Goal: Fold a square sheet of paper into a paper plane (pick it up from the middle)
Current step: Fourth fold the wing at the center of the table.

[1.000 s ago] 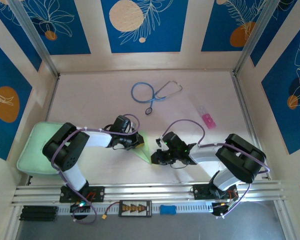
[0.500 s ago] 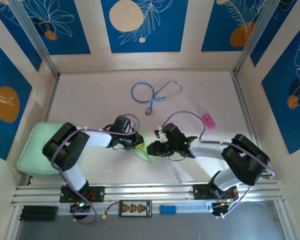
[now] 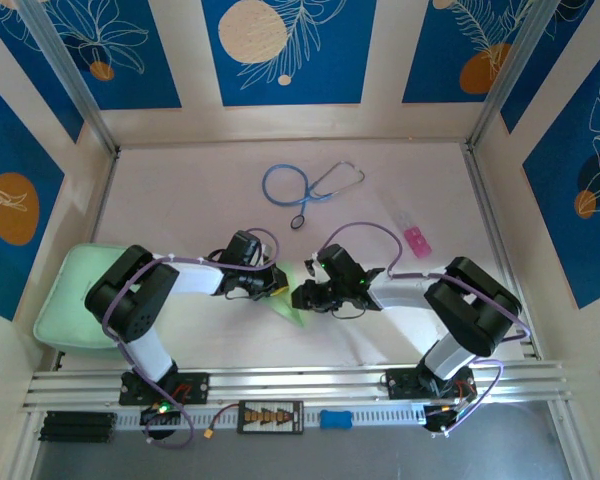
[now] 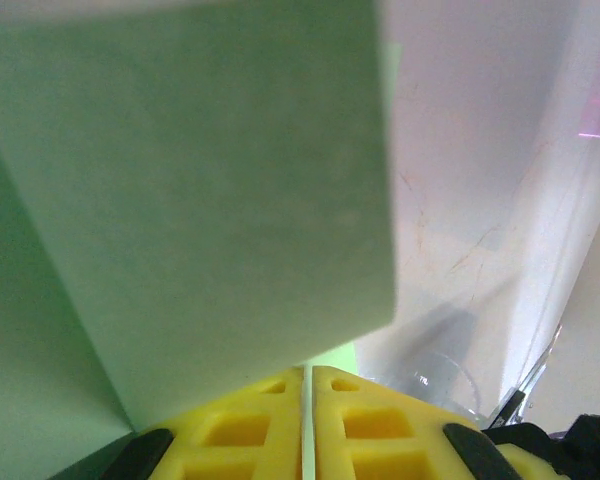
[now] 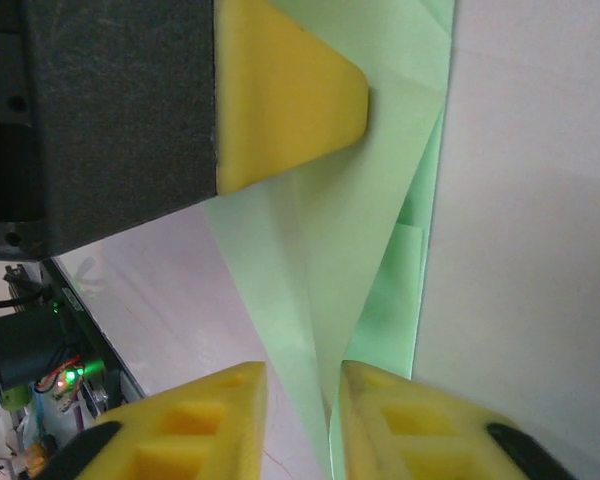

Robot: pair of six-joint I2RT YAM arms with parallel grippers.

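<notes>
Holding the square sheet of paper (image 3: 291, 313) pinched flat in my left gripper (image 3: 277, 290) near the table's (image 3: 180, 200) middle, I am judging that the right gripper (image 5: 302, 385), at its 3 o'clock with jaws narrowly spread astride the folded edge, needs squaring to the crease before closing.

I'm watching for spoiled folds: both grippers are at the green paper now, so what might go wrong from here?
1. The left gripper pinches the green paper while the right gripper straddles its folded edge; pulling apart may tear it.
2. If the right jaws close off that edge, the fold may skew.
</notes>
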